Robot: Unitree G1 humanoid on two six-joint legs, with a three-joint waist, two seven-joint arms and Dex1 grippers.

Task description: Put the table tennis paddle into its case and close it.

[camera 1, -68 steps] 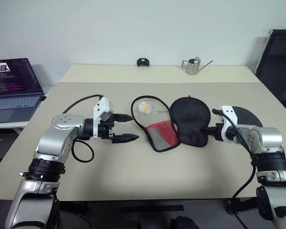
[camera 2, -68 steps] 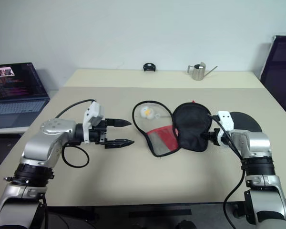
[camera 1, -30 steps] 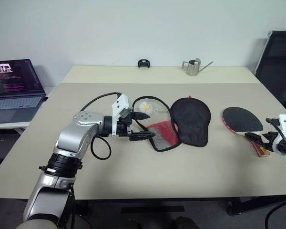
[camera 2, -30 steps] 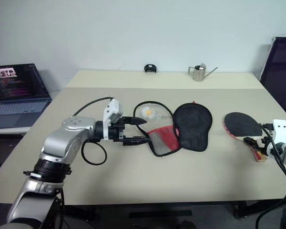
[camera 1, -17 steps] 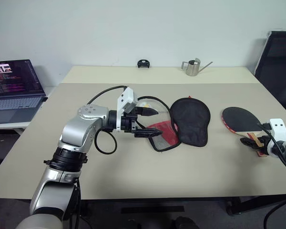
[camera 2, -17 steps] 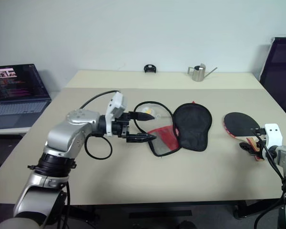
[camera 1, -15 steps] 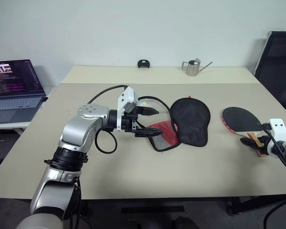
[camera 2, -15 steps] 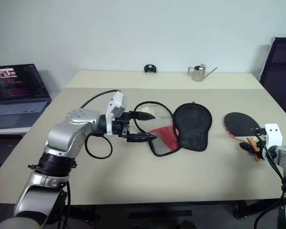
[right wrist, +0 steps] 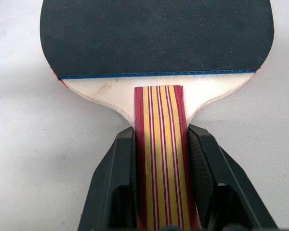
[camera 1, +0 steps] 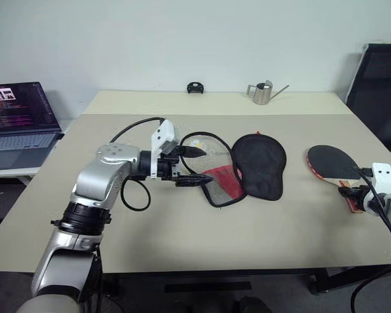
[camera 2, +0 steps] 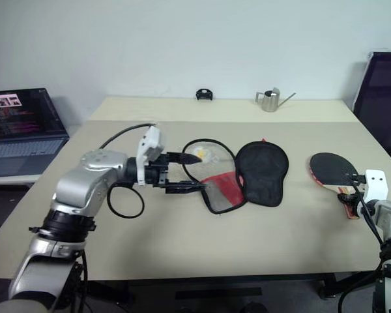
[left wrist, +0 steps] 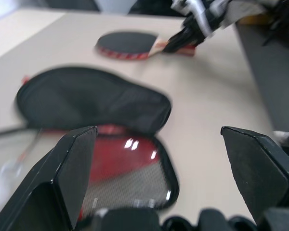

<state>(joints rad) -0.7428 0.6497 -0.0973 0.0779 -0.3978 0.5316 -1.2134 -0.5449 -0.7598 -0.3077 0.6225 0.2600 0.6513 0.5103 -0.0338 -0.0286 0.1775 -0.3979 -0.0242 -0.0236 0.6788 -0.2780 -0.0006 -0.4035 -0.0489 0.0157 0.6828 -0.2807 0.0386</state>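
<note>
1. The case (camera 1: 247,173) lies unzipped mid-tabletop (camera 1: 182,241), its red-and-mesh flap folded out; a small white-and-yellow object can be made out inside it.
2. The left pincer (camera 1: 194,167) hangs at that flap's edge, fingers spread wide.
3. The table tennis paddle (camera 1: 334,165) lies flat at the right edge, well apart from the case.
4. The right pincer (right wrist: 159,144) is clamped on its striped handle.

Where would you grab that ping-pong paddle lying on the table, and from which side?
By its striped wooden handle, coming from the handle's end, fingers on its two narrow sides. The paddle lies flat, its wide head offering no grip. The right hand is already there, fingers against the handle's sides.
</note>
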